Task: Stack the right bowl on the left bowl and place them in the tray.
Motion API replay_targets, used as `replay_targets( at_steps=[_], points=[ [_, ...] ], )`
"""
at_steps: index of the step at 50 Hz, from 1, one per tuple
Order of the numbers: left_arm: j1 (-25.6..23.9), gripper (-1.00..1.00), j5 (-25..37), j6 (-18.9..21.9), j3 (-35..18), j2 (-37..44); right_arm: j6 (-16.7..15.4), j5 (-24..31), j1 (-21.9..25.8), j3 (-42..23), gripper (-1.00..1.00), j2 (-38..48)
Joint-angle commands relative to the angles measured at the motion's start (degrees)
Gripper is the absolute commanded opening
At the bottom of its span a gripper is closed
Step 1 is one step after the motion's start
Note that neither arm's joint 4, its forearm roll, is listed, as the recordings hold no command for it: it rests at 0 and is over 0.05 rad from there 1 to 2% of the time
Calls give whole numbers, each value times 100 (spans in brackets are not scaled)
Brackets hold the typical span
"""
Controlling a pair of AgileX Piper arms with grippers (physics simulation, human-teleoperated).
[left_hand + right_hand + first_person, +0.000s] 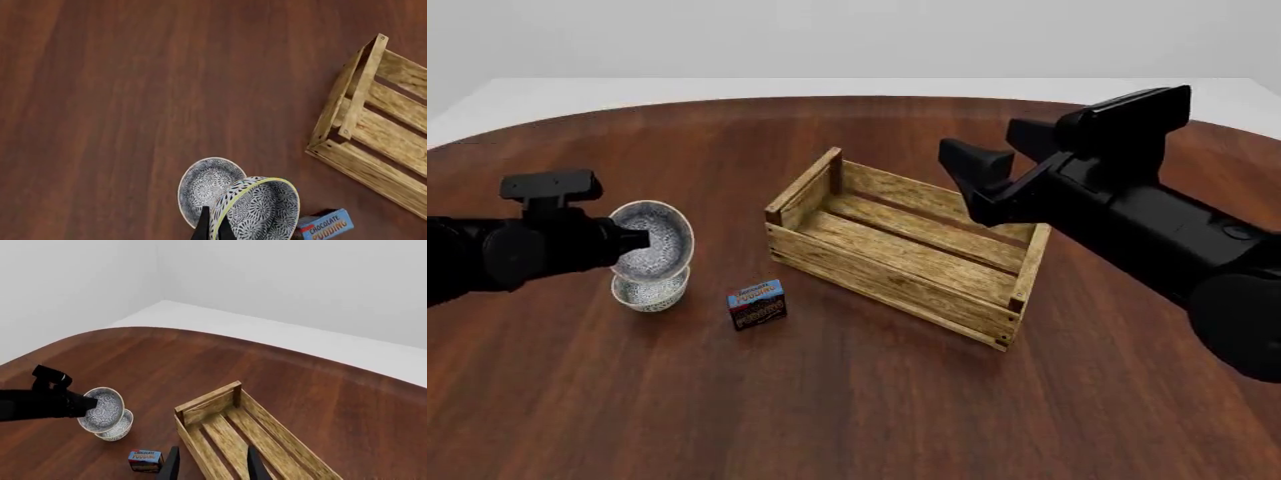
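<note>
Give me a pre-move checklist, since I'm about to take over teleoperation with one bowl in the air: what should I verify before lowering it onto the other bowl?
1. Grip: left pincer shut on the rim of the held bowl: ok.
2. Alignment: held bowl is tilted steeply and only partly over the lower bowl: not ok, level it first.
3. Lower bowl upright on the table: ok.
4. Pudding box stands beside the bowls, apart from them: ok.
5. Tray interior free of objects: ok.
6. Right pincer open above the tray, away from the bowls: ok.
</note>
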Motion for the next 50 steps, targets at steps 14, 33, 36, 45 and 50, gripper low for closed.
replay_targets(
  at_steps=[14,33,36,45,50],
  points=[
    [284,-100,-598,-102,-12,868,22,-28,-4,5,100,55],
    [401,-100,-909,-112,-54,1389,3,-100,15,-36,100,262],
    [396,-100,-928,-117,-48,1438,-2,-105,16,-38,100,275],
    [457,-100,-928,-67,-58,1470,-13,-122,25,-43,100,327],
    [501,-100,-939,-51,-49,1422,-20,-123,26,-40,100,333]
  ],
)
